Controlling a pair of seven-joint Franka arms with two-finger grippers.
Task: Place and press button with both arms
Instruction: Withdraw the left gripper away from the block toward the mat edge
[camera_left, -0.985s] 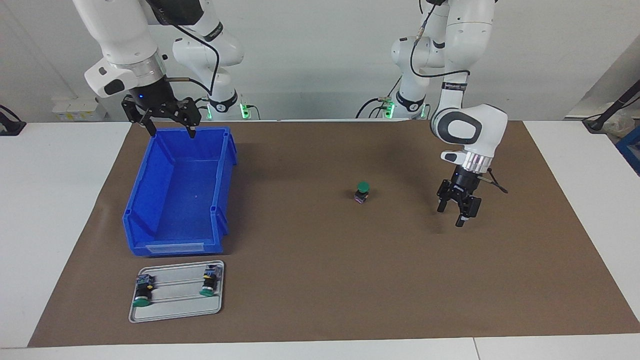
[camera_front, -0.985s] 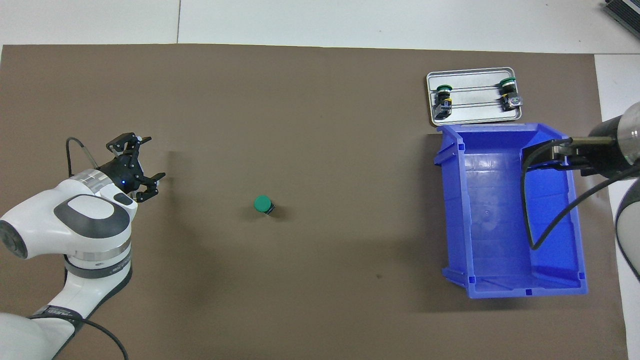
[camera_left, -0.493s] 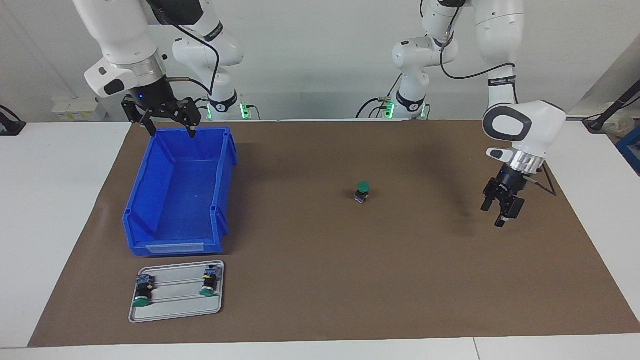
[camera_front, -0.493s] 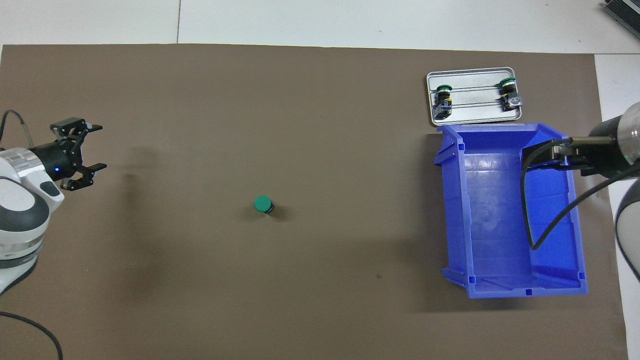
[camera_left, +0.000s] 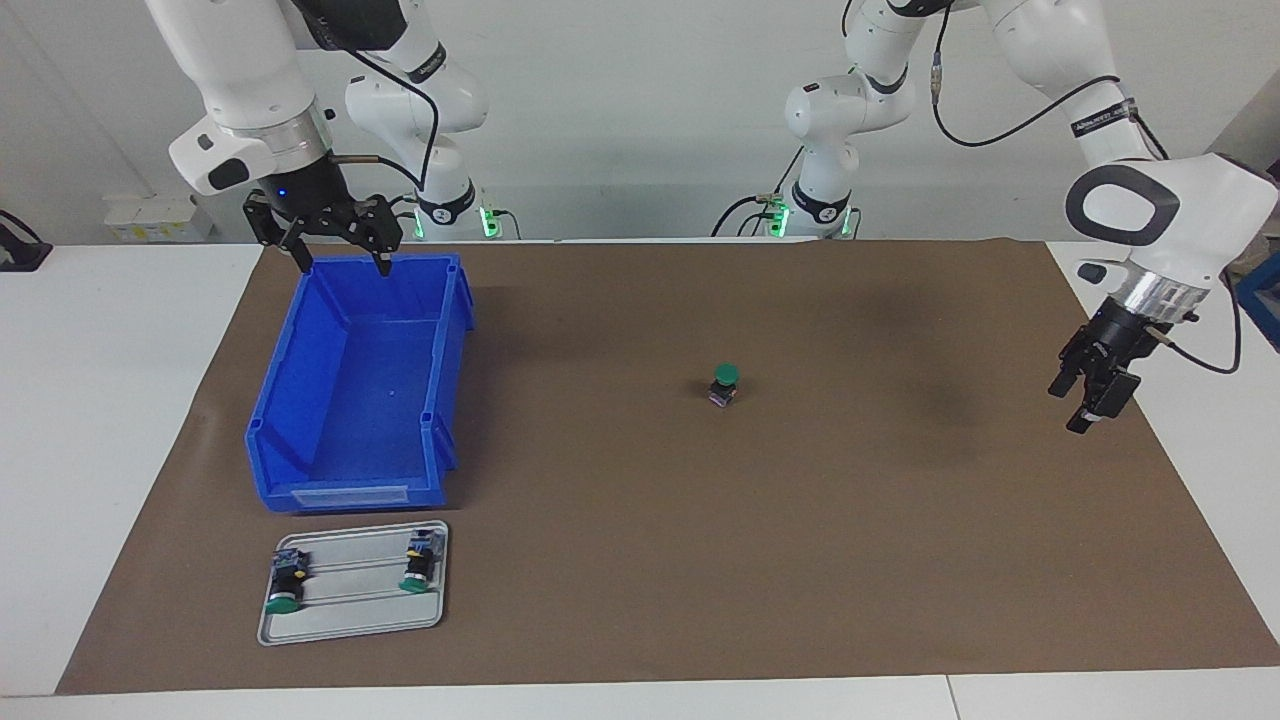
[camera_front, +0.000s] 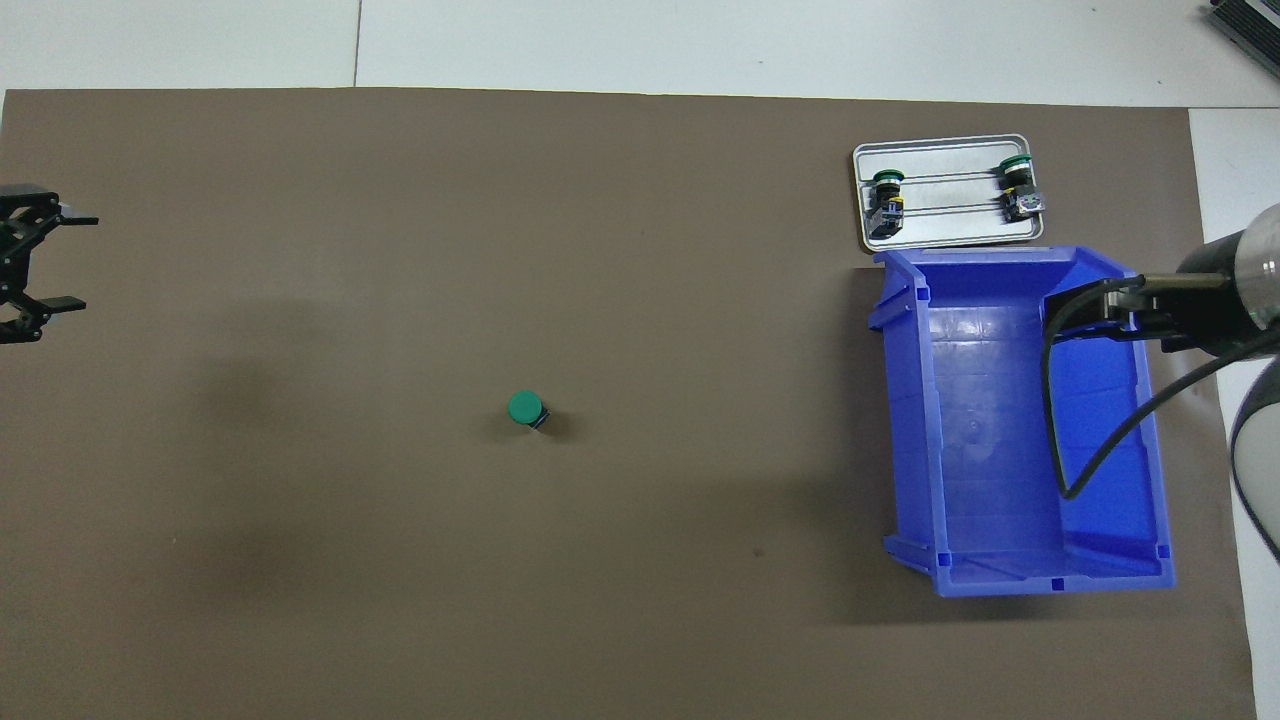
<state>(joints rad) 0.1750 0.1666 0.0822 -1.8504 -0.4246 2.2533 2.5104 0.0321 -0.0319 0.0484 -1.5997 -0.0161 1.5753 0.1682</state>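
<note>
Standing: button (camera_left: 724, 384) upright on the brown mat (camera_left: 640, 560), green cap up, mid-counter; nothing touching it.
Left hand: left hand (camera_left: 1088, 383) hovers over the mat edge at its own arm's end of the counter, fingers spread, nothing in it. Button sits well apart from it, toward the right arm's end.
Right hand: right hand (camera_left: 340, 247) hovers over the blue bin's (camera_left: 350, 400) half nearest the tray, fingers spread, nothing in it. Button well apart from it too, toward the left arm's end.
Bin: looks empty inside, directly under the right hand.
Tray: metal tray (camera_left: 352, 610) just past the bin, farther from the robots than the right hand; 2 spare buttons (camera_left: 285, 582) lying on their sides on it, untouched.
Done, prob.: placing part — button already set out on the mat, cap up, free of both hands.
Left, prob.: can't tell from here whether the cap got pressed. If not, one hand must come over the button, fingers pressed together, and push straight down on the cap.
Arms: neither near the button; right looks parked, left is moving, both w/ nothing to carry.
Risk: small, tall-ish part; off-centre push could tip it.
</note>
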